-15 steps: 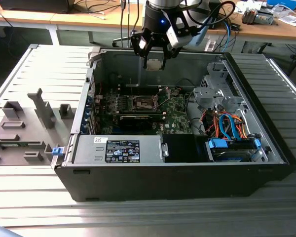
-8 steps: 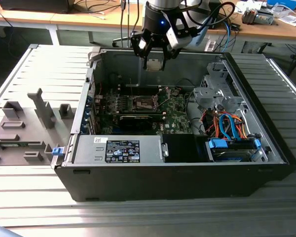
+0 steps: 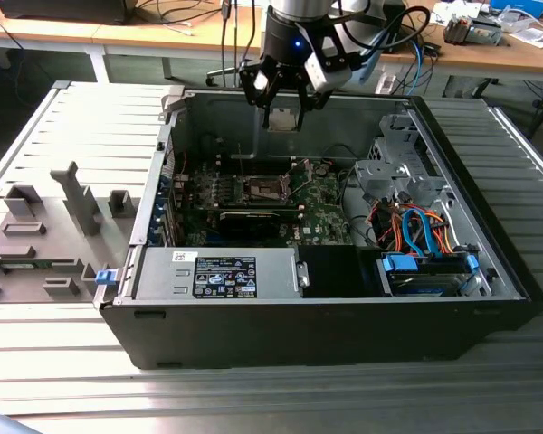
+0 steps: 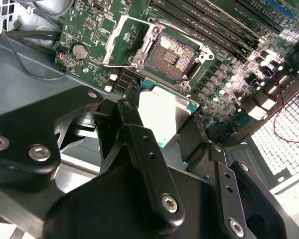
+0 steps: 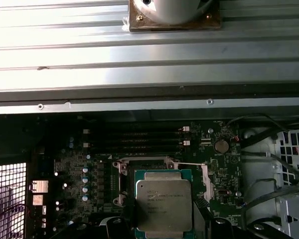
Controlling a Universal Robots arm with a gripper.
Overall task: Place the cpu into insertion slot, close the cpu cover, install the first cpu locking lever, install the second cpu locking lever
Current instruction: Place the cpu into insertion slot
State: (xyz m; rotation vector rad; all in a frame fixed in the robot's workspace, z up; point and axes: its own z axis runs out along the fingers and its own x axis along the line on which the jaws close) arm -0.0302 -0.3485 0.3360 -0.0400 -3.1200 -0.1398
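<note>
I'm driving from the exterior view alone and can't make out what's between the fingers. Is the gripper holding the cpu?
Observer: Yes. In the second wrist view the gripper is shut on the cpu.
Operator: Is the insertion slot free?
Observer: It is. The insertion slot shows bare contacts, and the chip is apart from it.
Operator: And the cpu cover?
Observer: The cpu cover is flipped open beside the slot.

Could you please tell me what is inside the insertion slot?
Nothing: the insertion slot shows bare dark contacts. In the first wrist view the held cpu covers its middle.
</note>
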